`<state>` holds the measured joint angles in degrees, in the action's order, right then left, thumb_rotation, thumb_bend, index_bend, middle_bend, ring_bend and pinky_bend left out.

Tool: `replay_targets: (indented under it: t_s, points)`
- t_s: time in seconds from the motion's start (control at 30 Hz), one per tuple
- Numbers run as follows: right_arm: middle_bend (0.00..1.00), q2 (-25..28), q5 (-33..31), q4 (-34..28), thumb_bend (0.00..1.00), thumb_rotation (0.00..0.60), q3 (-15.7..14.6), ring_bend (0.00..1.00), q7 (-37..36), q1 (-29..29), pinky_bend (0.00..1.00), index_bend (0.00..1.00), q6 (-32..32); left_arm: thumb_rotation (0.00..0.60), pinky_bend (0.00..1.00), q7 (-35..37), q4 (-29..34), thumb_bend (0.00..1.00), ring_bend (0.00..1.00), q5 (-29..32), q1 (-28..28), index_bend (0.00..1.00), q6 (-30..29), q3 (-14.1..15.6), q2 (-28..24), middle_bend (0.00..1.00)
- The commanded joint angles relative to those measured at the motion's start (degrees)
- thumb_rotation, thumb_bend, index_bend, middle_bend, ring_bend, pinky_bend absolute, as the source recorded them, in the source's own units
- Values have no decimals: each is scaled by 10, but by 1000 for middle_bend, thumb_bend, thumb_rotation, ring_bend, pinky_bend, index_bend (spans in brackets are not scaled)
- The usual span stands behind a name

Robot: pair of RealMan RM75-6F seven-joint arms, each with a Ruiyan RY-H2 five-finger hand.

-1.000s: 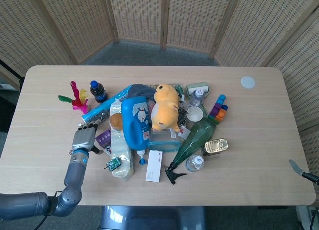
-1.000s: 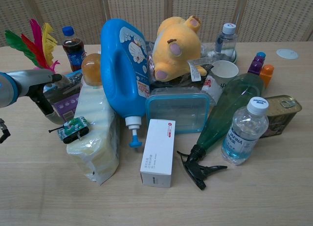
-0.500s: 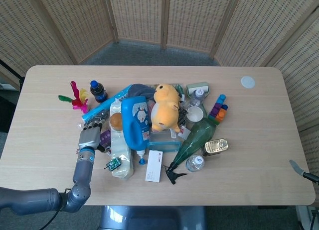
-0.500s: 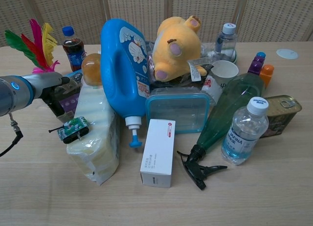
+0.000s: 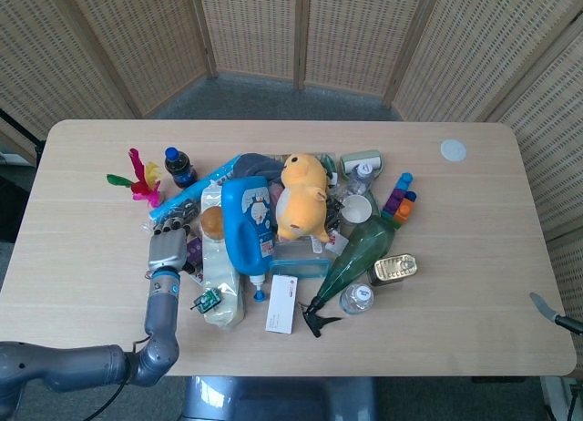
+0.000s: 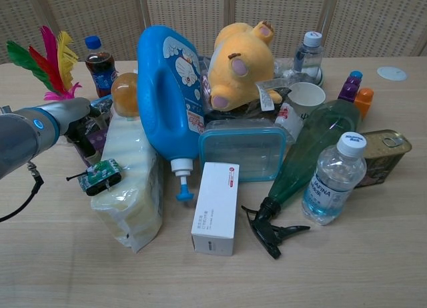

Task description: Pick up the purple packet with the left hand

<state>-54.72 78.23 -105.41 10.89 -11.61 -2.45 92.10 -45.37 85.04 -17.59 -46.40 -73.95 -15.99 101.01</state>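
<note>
The purple packet (image 5: pixel 193 250) lies at the left edge of the clutter, mostly covered; a corner of this packet (image 6: pixel 100 140) shows in the chest view. My left hand (image 5: pixel 167 251) sits right over it, and the dark fingers (image 6: pixel 85 136) of that hand (image 6: pixel 79 118) reach down onto the packet. Whether they grip it is hidden. At the table's right front corner only a grey tip of my right hand (image 5: pixel 544 305) shows.
A pale wrapped pack (image 6: pixel 133 181) with a green toy tank (image 6: pixel 100 176) lies just right of the hand. A big blue jug (image 6: pixel 170 88), a cola bottle (image 6: pixel 98 58) and coloured feathers (image 6: pixel 40 55) stand close by. A yellow plush (image 5: pixel 302 195) tops the pile.
My left hand has moved right and toward the pile, from beside the purple packet to on top of it, covering most of it. The rest of the clutter has not moved.
</note>
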Motion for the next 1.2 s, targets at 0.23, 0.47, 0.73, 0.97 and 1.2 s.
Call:
replay_targets:
  t_s: [0.23,0.47,0.73,0.97,1.2]
  points:
    - [0,4,0,0,0,494,-1,0,-10,0,0,0,-4,600,155,3,-19,156,212,-37,7,565,-22,-1,15,418]
    - [0,1,0,0,0,489,-1,0,-2,0,0,0,-2,600,359,6,-3,176,324,-56,21,655,-29,-8,3,526]
    - [0,1,1,-1,0,492,-2,0,2,1,0,0,-1,600,386,4,120,178,330,-79,43,650,-64,-28,-69,525]
    - [0,0,4,-3,0,489,-4,0,6,1,0,0,-1,600,383,-45,234,182,331,-99,42,643,-102,-48,-167,521]
    - [0,-2,9,-6,0,493,-6,0,16,1,0,0,2,600,375,-55,258,182,330,-104,44,644,-63,-49,-254,523]
